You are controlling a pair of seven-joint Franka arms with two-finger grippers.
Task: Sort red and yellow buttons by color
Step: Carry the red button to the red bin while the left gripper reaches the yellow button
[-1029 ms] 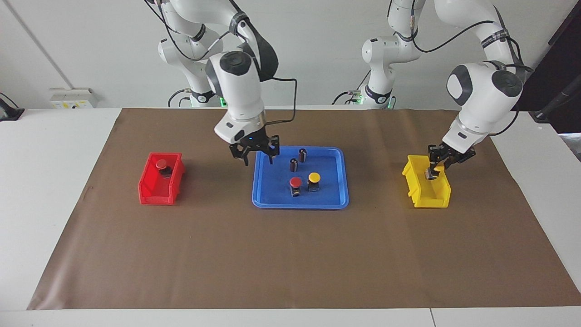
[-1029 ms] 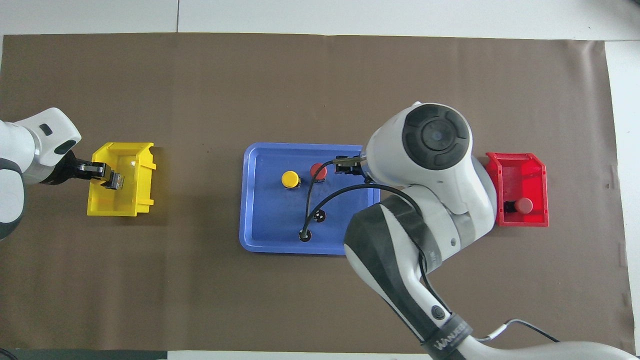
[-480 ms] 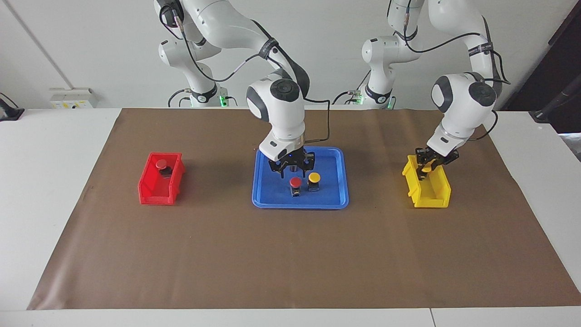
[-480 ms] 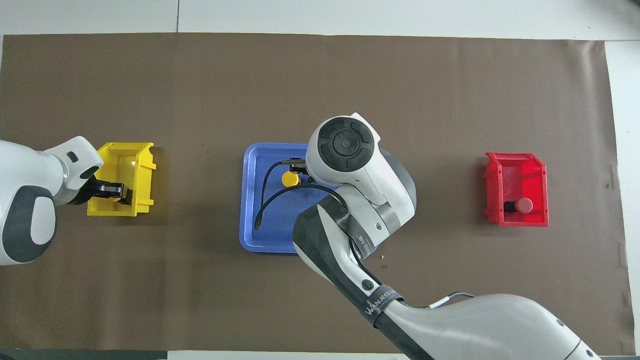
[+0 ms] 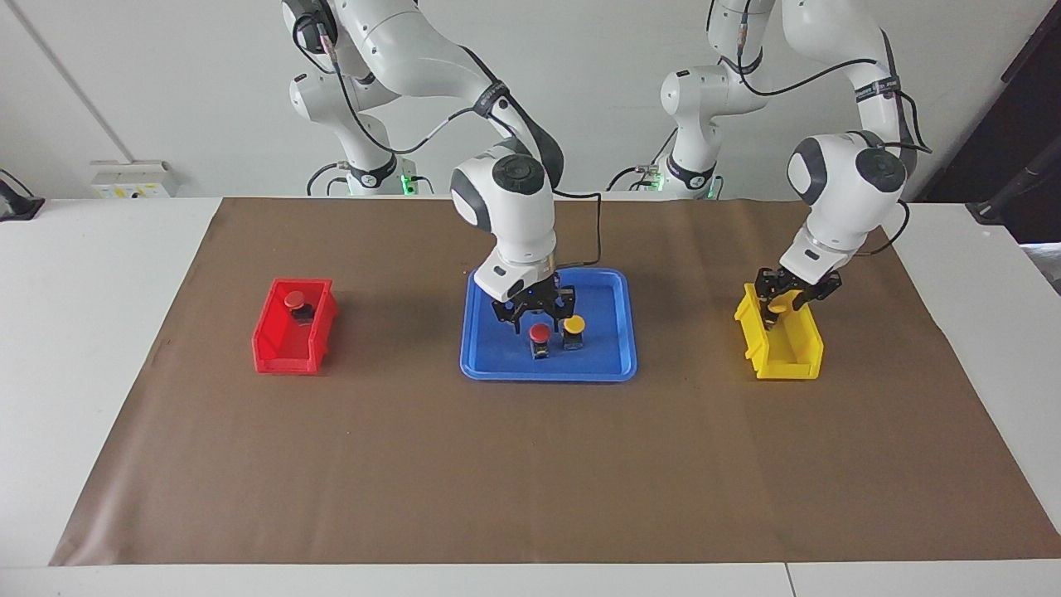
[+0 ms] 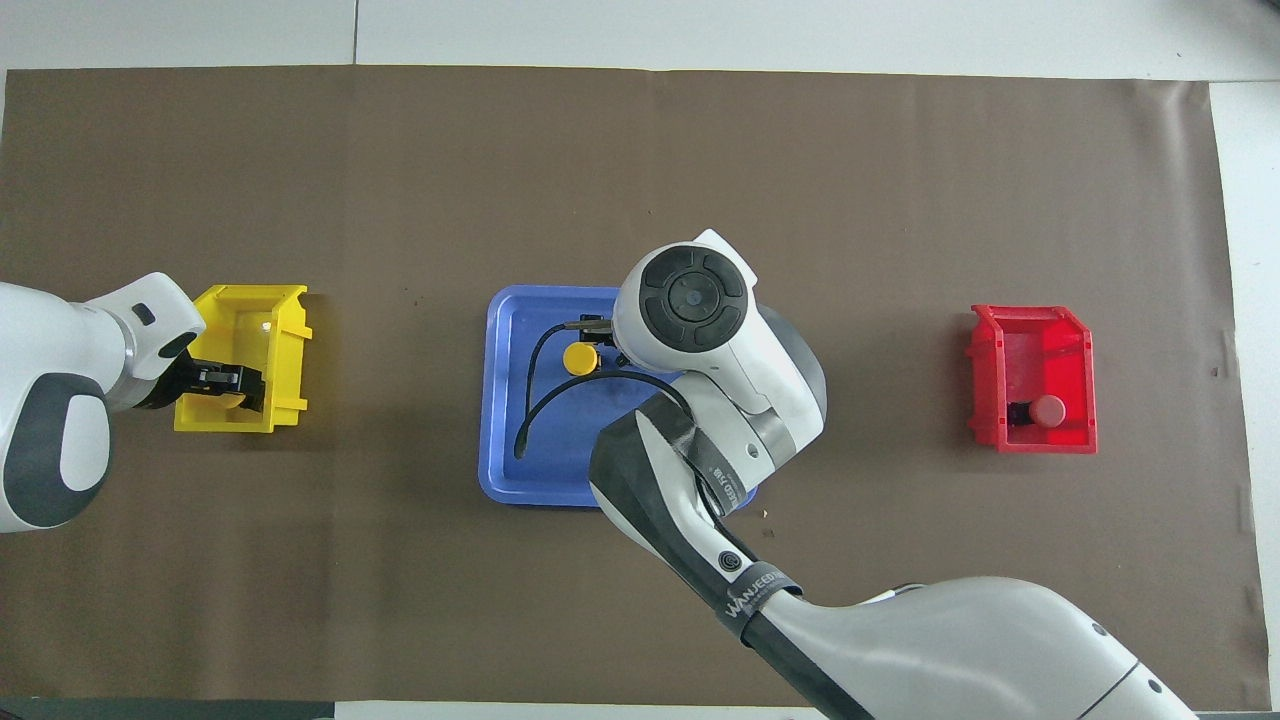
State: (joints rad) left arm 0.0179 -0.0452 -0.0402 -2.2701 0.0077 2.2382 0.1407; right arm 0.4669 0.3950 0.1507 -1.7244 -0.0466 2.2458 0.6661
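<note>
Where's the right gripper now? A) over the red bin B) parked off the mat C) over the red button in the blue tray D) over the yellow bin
C: the right gripper hangs just above the red button in the blue tray, beside the yellow button; the left gripper is at the yellow bin.

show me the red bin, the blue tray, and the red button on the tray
red bin (image 5: 286, 352), facing view, on its outer wall.
blue tray (image 5: 497, 365), facing view, on bare floor by its rim.
red button on the tray (image 5: 540, 332), facing view, on its cap.
</note>
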